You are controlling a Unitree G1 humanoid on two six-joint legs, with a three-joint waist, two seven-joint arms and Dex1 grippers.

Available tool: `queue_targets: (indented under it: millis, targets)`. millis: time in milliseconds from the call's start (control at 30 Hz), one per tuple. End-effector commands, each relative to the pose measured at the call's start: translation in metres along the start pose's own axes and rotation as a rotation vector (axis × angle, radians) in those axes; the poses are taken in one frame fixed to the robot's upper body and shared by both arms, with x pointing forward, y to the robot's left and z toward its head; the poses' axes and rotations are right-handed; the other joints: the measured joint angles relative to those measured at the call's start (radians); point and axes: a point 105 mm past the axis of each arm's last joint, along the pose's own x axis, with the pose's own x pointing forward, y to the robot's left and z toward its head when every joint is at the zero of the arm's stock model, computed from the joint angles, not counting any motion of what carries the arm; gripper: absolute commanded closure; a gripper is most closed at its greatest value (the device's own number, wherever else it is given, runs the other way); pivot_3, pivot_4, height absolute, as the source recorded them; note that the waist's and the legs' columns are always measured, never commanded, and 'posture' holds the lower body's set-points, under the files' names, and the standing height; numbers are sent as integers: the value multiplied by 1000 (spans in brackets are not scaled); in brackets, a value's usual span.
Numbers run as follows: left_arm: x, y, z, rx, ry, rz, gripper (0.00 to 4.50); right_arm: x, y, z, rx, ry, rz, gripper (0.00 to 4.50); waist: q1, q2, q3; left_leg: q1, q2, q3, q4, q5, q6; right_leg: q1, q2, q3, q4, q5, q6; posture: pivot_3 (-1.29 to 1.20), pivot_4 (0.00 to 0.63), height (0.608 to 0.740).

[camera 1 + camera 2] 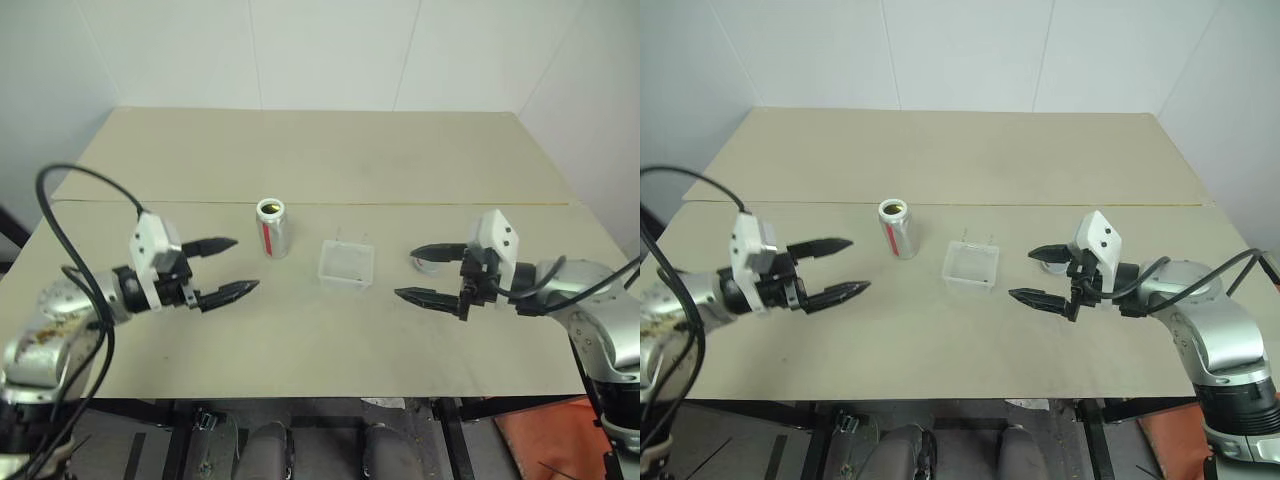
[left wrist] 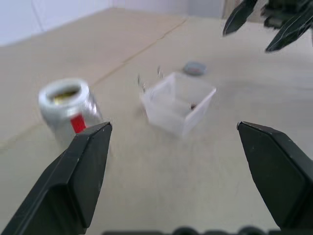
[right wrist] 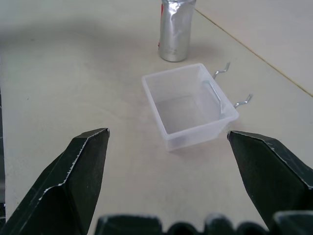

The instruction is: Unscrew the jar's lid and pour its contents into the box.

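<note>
The silvery jar with a red and white stripe stands upright and uncapped mid-table; something yellowish shows inside its mouth. Just right of it sits the clear plastic box, with two wire hooks on its far wall. The round grey lid lies flat on the table right of the box, partly behind my right gripper's fingers. My left gripper hovers open to the left of the jar, holding nothing. My right gripper hovers open to the right of the box, also holding nothing.
The beige table has a seam running across it behind the jar. White walls close in behind and at both sides. Black cables loop off my left arm near the table's left edge.
</note>
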Motion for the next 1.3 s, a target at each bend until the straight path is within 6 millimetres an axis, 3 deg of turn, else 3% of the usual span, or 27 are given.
queue_targets:
  millis: [33,267,467,667,1300]
  targets:
    - [-1,-1,13,33,-5,-102,65,-11,-9,16,-75,-24,-31,0,-3,0,0,0,0,0,0,0,0,0,0,0,0,0,0,0,150,740]
    - [-7,-6,13,75,48,-221,65,-21,-15,15,-88,12,-46,0,-8,0,0,0,2,1,0,0,0,-1,2,1,-1,0,0,0,150,740]
    - [-16,4,13,118,75,-176,65,-27,-18,16,-91,30,-44,0,-8,0,0,0,2,1,0,0,0,0,2,1,-2,0,0,0,150,740]
    - [-24,0,8,120,104,-172,65,-31,-21,17,-97,45,-45,0,-8,0,0,-1,2,1,0,0,0,-1,2,1,-2,0,0,0,150,740]
    - [-25,-3,6,120,109,-150,65,-29,-25,19,-121,51,-45,0,-7,0,0,-1,2,1,0,0,0,-1,2,1,-2,0,0,0,150,740]
